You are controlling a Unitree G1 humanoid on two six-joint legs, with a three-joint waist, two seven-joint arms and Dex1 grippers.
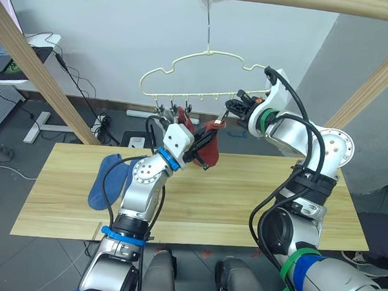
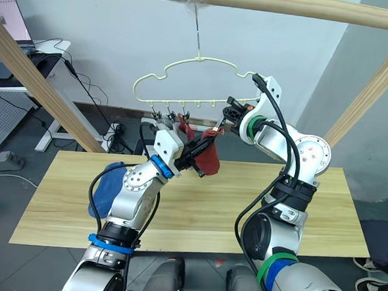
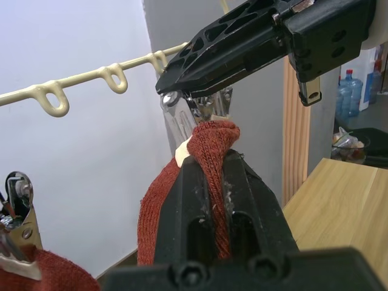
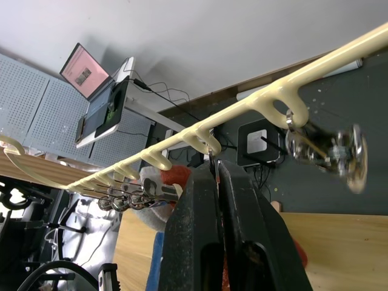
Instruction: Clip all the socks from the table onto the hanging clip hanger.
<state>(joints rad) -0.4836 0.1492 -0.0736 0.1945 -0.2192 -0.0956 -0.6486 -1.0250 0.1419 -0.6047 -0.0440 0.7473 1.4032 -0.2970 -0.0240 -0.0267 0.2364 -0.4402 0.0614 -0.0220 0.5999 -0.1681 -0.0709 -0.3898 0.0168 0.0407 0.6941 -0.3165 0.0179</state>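
A pale-yellow clip hanger [image 1: 209, 54] hangs by its hook from the top wooden bar. My left gripper [image 1: 198, 155] is shut on a rust-red sock [image 1: 211, 146] and holds its top edge right under a metal clip [image 3: 193, 110]. My right gripper [image 1: 229, 112] is shut on that clip, pinching it. Another rust-red sock [image 3: 45, 271] hangs from a clip further left on the hanger's bar. Blue socks [image 1: 108, 178] lie in a pile at the left end of the table [image 1: 257, 195].
Slanted wooden frame poles [image 1: 43, 77] rise at the back left and back right [image 1: 376, 81] of the table. A desk with a laptop [image 1: 5, 48] stands at the far left. Cables and a power strip [image 1: 103, 121] lie on the floor behind.
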